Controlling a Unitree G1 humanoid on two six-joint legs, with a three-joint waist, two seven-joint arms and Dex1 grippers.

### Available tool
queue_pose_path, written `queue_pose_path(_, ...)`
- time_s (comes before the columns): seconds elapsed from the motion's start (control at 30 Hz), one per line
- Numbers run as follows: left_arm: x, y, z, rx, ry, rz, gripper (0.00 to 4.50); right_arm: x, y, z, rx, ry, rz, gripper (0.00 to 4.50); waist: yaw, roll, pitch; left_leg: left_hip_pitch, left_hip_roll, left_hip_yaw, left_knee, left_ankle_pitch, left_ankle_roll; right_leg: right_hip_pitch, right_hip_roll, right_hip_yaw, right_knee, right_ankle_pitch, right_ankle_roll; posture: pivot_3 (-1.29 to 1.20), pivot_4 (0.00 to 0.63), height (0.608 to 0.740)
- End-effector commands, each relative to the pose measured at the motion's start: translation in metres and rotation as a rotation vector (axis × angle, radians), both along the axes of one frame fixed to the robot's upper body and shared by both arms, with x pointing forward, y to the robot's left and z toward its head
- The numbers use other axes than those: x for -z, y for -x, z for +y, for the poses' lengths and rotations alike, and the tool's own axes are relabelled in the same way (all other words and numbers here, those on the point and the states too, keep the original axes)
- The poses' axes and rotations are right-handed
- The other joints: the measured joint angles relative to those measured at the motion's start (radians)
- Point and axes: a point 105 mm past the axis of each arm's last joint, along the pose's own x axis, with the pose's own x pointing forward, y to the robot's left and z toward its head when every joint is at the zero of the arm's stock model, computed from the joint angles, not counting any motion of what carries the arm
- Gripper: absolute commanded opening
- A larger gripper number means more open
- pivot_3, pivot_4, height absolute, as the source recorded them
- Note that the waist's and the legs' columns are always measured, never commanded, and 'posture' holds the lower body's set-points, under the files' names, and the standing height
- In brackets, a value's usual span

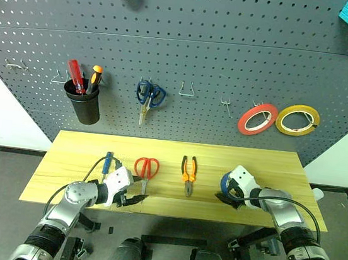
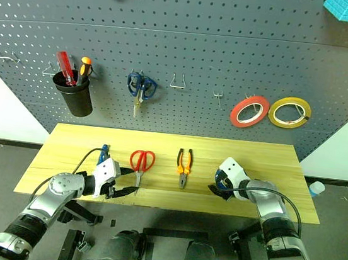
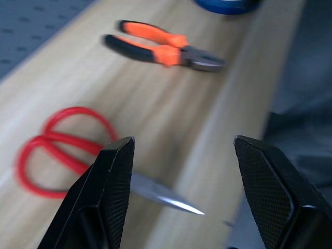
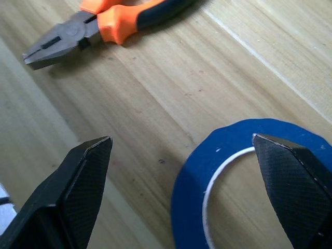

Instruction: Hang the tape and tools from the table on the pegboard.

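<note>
A light wooden table (image 1: 284, 166) stands below the dark pegboard (image 1: 232, 67). Along its front lie one blue-handled screwdriver (image 1: 107, 160), one red scissors (image 1: 146, 170), one pliers (image 1: 188, 173) and one blue tape (image 4: 244, 181). The left gripper (image 1: 132, 199) gapes empty at the near edge beside the scissors' blades; the right gripper (image 4: 192, 171), wide, straddles the tape's rim.

The blue tape (image 4: 228, 171), red-handled scissors (image 1: 146, 168), pliers (image 1: 188, 173) and blue-handled screwdriver (image 1: 106, 161) are laid flat on the table (image 1: 270, 170), below the pegboard (image 1: 232, 67).

Bright, even light; left wrist view blurred.
</note>
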Motion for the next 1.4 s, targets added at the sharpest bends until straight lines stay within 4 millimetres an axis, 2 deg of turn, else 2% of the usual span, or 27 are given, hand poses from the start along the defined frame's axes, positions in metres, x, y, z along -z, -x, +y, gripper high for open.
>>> queue_pose_path(0.03, -0.014, 0.002, -0.007, 0.106, 0.025, 0.005, 3.19, -0.003, -0.007, 0.006, 0.003, 0.019, 0.029, 4.5, 0.0, 0.0, 0.0, 0.0, 0.0, 0.0, 0.0, 0.0, 0.0, 0.0, 0.0, 0.0, 0.0, 0.0, 0.0, -0.05, 0.051, 0.74)
queue_pose_path(0.37, -0.019, -0.001, -0.01, 0.134, -0.002, -0.015, 3.19, 0.016, -0.008, -0.009, 0.128, 0.136, 0.185, 4.5, 0.0, -0.001, 0.001, 0.0, 0.0, 0.0, 0.0, 0.0, 0.0, -0.001, 0.001, 0.001, 0.001, 0.0, 0.0, -0.04, 0.051, 0.74)
queue_pose_path(0.57, -0.017, 0.0, -0.007, 0.118, -0.013, -0.018, 3.19, 0.021, -0.003, -0.012, 0.129, 0.166, 0.231, 4.5, 0.0, -0.001, 0.0, 0.0, 0.0, 0.0, 0.0, 0.0, 0.0, -0.001, 0.001, 0.003, 0.001, 0.0, 0.0, -0.04, 0.049, 0.74)
queue_pose_path(0.7, -0.017, 0.002, -0.006, 0.109, -0.011, -0.021, 3.24, 0.023, -0.002, -0.016, 0.128, 0.198, 0.24, 3.65, 0.0, -0.002, 0.0, 0.001, 0.0, 0.0, 0.0, 0.0, 0.0, -0.001, 0.001, 0.003, 0.001, 0.0, 0.0, -0.04, 0.049, 0.74)
queue_pose_path(0.93, -0.018, 0.0, -0.003, 0.083, -0.011, -0.033, 3.24, 0.027, 0.005, -0.019, 0.088, 0.255, 0.24, 1.27, 0.0, -0.006, -0.003, 0.001, 0.0, 0.0, 0.0, 0.0, 0.0, -0.001, 0.001, 0.003, 0.001, 0.0, 0.0, -0.04, 0.047, 0.74)
queue_pose_path(1.0, -0.018, -0.001, -0.003, 0.078, -0.009, -0.033, 3.24, 0.028, 0.007, -0.02, 0.08, 0.268, 0.234, 0.73, 0.001, -0.007, -0.003, 0.001, 0.0, 0.0, 0.0, 0.0, 0.0, -0.001, 0.001, 0.003, 0.001, 0.0, 0.0, -0.05, 0.047, 0.74)
queue_pose_path(1.07, -0.018, -0.001, -0.002, 0.074, -0.009, -0.033, 3.24, 0.028, 0.007, -0.02, 0.076, 0.281, 0.22, 0.68, 0.001, -0.007, -0.003, 0.001, 0.0, 0.0, 0.0, 0.0, 0.0, -0.001, 0.001, 0.003, 0.001, 0.0, 0.0, -0.05, 0.047, 0.74)
queue_pose_path(1.27, -0.027, -0.006, 0.002, 0.018, 0.008, -0.108, 3.24, 0.011, 0.002, -0.017, -0.084, 0.392, -0.029, 0.68, 0.006, -0.007, -0.003, 0.0, 0.0, 0.0, 0.0, 0.0, 0.0, -0.001, 0.001, 0.003, 0.001, 0.0, 0.0, -0.05, 0.055, 0.74)
queue_pose_path(1.37, -0.029, -0.008, 0.003, 0.005, 0.014, -0.12, 3.24, 0.008, 0.004, -0.016, -0.103, 0.407, -0.065, 0.68, 0.004, -0.007, -0.002, -0.001, 0.0, 0.001, -0.001, 0.0, 0.0, -0.003, 0.001, 0.004, 0.0, 0.0, 0.0, -0.05, 0.055, 0.74)
queue_pose_path(1.4, -0.034, -0.011, 0.006, -0.021, 0.021, -0.163, 3.24, 0.001, 0.003, -0.018, -0.176, 0.514, -0.214, 0.68, 0.001, -0.007, -0.002, -0.001, 0.0, 0.001, -0.001, 0.0, 0.0, -0.003, 0.001, 0.003, 0.0, 0.0, 0.0, -0.06, 0.063, 0.74)
